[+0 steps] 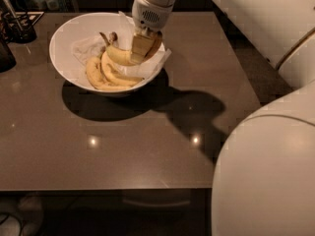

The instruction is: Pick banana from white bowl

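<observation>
The white bowl (69,29) stands at the back left of the brown table, lined with crumpled white paper (87,48). My gripper (143,46) reaches down over the bowl's right side and is shut on the banana (118,57), a slender curved one whose dark stem (104,36) points up and to the left. The banana's right end shows beyond the fingers. Two fatter joined bananas (106,76) lie lower in the bowl, in front of the held one.
A dark holder with utensils (18,27) and a black object (5,54) stand at the back left edge. My white arm and body (266,171) fill the right side. The table's front edge (108,189) runs across the lower part.
</observation>
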Robot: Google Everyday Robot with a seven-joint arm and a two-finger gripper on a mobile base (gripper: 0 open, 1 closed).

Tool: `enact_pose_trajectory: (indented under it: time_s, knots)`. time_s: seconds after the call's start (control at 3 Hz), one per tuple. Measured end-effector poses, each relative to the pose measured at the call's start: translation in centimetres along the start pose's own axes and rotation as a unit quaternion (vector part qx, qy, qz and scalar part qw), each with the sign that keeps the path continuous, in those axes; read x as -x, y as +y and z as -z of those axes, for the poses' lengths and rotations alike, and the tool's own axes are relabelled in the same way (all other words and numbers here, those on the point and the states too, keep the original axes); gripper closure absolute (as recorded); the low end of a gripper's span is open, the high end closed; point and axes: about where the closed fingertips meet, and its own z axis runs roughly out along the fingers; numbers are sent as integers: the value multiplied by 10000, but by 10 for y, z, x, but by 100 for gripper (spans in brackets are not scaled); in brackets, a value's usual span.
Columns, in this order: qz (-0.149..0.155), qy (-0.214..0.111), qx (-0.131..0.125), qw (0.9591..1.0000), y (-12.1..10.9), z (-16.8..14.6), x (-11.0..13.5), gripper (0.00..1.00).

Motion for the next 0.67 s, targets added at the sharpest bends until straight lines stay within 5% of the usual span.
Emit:
enact_pose_trajectory:
  time_s: [0.67]
  knots:
    - [-90, -66, -111, 9999, 17, 36, -4, 100]
